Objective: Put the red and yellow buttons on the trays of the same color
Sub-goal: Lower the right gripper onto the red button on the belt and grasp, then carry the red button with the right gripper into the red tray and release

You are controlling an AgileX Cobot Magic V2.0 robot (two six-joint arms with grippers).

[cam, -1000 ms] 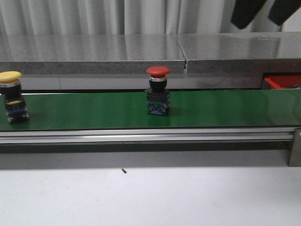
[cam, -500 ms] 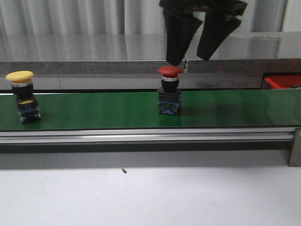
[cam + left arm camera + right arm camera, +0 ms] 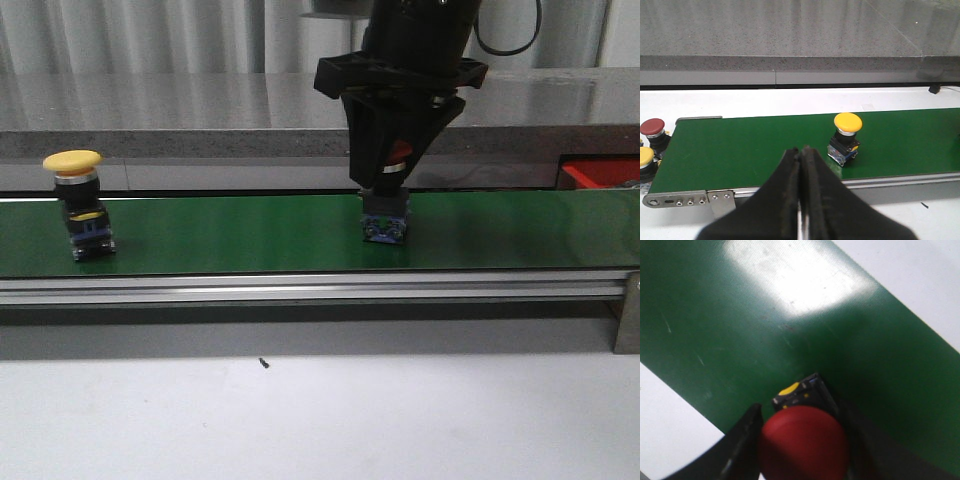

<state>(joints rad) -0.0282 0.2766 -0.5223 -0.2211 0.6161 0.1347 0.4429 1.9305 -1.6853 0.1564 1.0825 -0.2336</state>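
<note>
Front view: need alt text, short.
The right end effector straddles the red button standing on the green belt, fingers on either side of its cap. A yellow button stands on the belt far to the left; a red tray edge shows at right.

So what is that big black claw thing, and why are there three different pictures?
That claw is the right gripper of a robot with two arms. It has two fingers, one on each side of a red button standing on a green belt. I can't tell whether it is squeezing yet.

One picture looks back toward the robot from across the belt. The other two come from small cameras on its wrists, so you see its own fingers up close.

The left gripper is shut and holds nothing. A yellow button waits on the belt too. Two more buttons sit off the belt's end. The red tray peeks in at the side.
</note>
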